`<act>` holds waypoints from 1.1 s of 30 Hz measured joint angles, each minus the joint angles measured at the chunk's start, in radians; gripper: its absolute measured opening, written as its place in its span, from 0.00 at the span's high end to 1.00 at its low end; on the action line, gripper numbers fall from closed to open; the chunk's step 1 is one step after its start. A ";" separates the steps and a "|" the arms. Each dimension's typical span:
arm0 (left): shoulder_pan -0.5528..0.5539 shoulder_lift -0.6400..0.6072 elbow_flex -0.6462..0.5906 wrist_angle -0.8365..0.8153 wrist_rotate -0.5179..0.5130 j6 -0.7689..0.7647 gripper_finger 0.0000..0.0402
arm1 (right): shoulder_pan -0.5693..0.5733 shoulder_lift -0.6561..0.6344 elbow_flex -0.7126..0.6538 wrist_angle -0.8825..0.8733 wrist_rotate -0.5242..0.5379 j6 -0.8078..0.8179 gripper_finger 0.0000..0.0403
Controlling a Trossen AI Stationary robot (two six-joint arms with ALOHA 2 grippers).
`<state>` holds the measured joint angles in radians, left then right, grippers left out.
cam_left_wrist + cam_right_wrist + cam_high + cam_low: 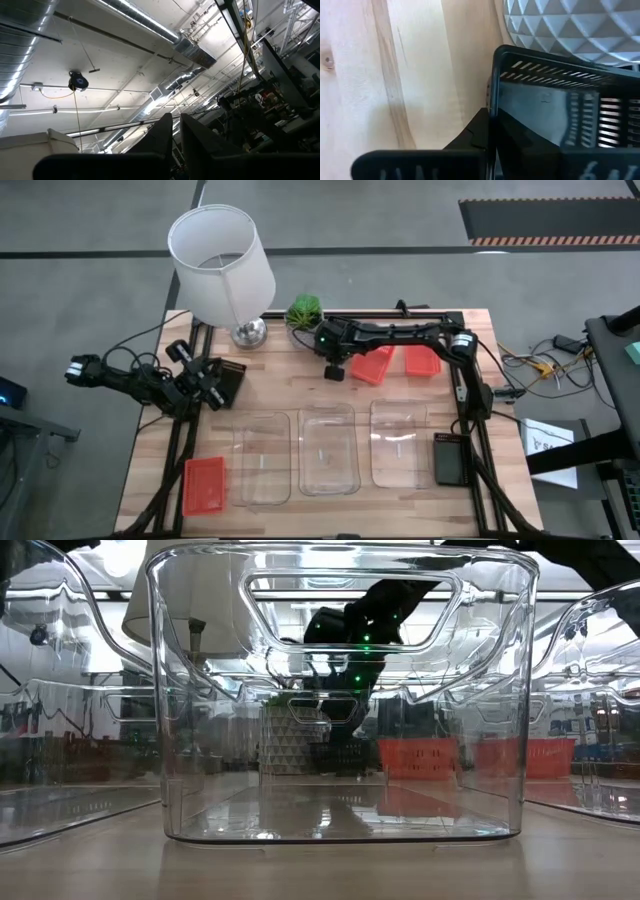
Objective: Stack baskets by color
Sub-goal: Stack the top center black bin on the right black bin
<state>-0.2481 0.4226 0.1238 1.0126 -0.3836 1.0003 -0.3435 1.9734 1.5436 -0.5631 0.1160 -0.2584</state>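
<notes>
My right gripper (335, 368) reaches from the table's right toward the far middle, beside the white plant pot (305, 310), and is shut on a black basket (555, 115). Two orange baskets (372, 365) (422, 360) lie just right of it. A third orange basket (204, 485) lies near left. Three clear baskets (262, 458) (328, 448) (398, 442) stand in a row across the near middle. One black basket (450, 458) lies near right, another (228, 380) beside my left gripper (190, 365). That gripper is shut, holds nothing and points up. My right gripper holds the black basket by one upright wall at its rim (492, 95). One finger (475, 132) is outside the wall and the other appears inside. The fingers come slanting down from the table's right. Whether the basket's bottom is on the wood does not show.
A white lampshade (222, 265) on a metal base stands at the far left. The patterned pot (570, 25) is right behind the held basket. In the low view the middle clear basket (340, 690) fills the front. Cables and gear lie off the table's right edge.
</notes>
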 joint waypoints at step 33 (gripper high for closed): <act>0.000 0.003 0.000 0.000 0.000 -0.002 0.95 | 0.400 -0.668 0.002 -0.657 0.042 0.303 0.98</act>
<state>-0.2485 0.4255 0.1238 1.0130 -0.3832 0.9985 0.0564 1.3049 1.5452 -1.2197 0.1578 0.0443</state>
